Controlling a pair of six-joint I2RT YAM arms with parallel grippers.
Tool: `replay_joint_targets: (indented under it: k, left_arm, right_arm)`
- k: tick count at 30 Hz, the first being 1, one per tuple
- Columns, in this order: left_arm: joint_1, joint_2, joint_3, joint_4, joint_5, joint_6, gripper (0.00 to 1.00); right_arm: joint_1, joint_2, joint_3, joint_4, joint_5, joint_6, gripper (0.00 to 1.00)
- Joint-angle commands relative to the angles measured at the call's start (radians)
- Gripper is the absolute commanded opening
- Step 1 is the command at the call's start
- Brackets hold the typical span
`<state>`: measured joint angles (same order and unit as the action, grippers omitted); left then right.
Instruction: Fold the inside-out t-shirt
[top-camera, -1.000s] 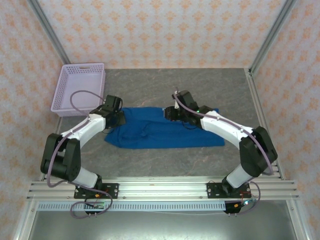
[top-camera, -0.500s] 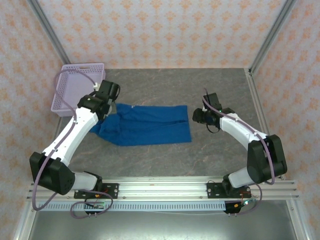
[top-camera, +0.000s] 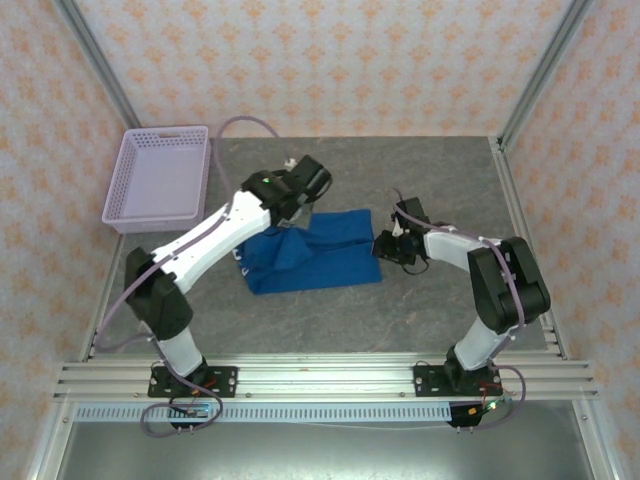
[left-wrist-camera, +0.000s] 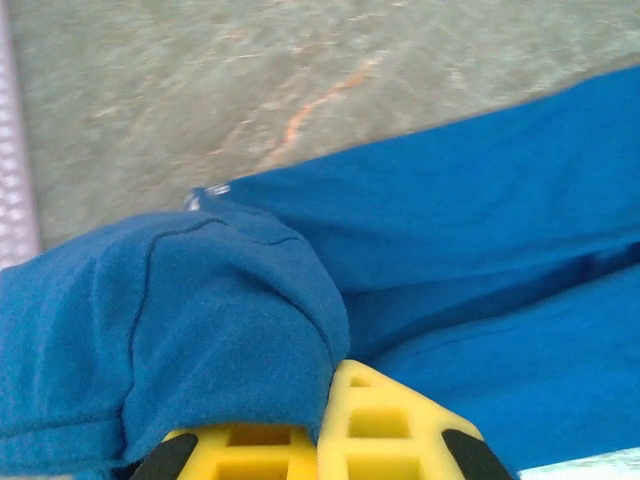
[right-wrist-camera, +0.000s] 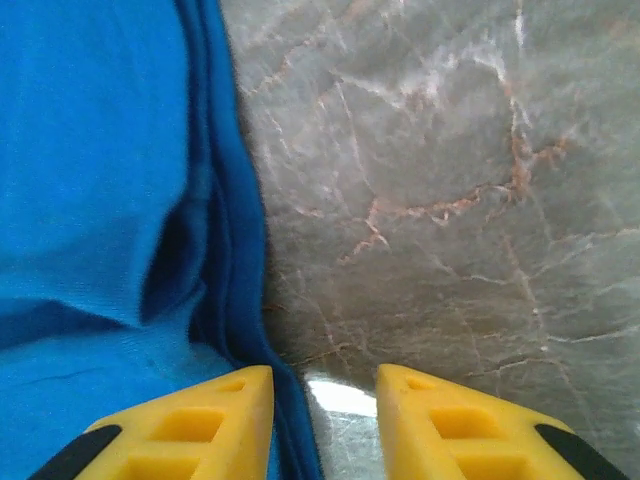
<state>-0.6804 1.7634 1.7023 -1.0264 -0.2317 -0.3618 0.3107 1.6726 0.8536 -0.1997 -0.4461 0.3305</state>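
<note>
The inside-out t-shirt (top-camera: 330, 258) lies as a royal-blue, partly folded strip in the middle of the table. My left gripper (top-camera: 291, 222) hangs over its left part, shut on a bunched fold of the t-shirt (left-wrist-camera: 200, 330), which drapes over the yellow fingers (left-wrist-camera: 390, 420). My right gripper (top-camera: 386, 244) sits low at the shirt's right edge. In the right wrist view its jaws (right-wrist-camera: 322, 382) stand open, with the shirt's hem (right-wrist-camera: 235, 260) running just inside the left finger and bare table between the tips.
A lavender mesh basket (top-camera: 160, 178) stands at the back left. The grey marbled table (top-camera: 440, 190) lies bare to the right of the shirt and in front of it. Metal frame posts rise at the back corners.
My left gripper has swung right, carrying the shirt's left end over the rest, so the shirt is much shorter. My right gripper left the cloth and now sits at its right edge.
</note>
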Motion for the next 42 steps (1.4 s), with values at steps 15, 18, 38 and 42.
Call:
replay_joint_targets:
  k: [15, 18, 38, 42]
  left_arm:
    - [-0.073, 0.340, 0.307, 0.017, 0.204, 0.008, 0.00]
    - [-0.072, 0.352, 0.307, 0.043, 0.256, -0.005, 0.00]
    - [-0.073, 0.408, 0.341, 0.088, 0.376, -0.004, 0.00]
    - [-0.073, 0.457, 0.359, 0.114, 0.403, -0.017, 0.06]
  right_arm:
    - [0.008, 0.013, -0.090, 0.124, -0.070, 0.083, 0.27]
    - [0.008, 0.014, -0.094, 0.125, -0.071, 0.084, 0.27]
    - [0.007, -0.004, -0.100, 0.112, -0.059, 0.089, 0.25]
    - [0.004, -0.054, -0.092, 0.053, -0.010, 0.070, 0.28]
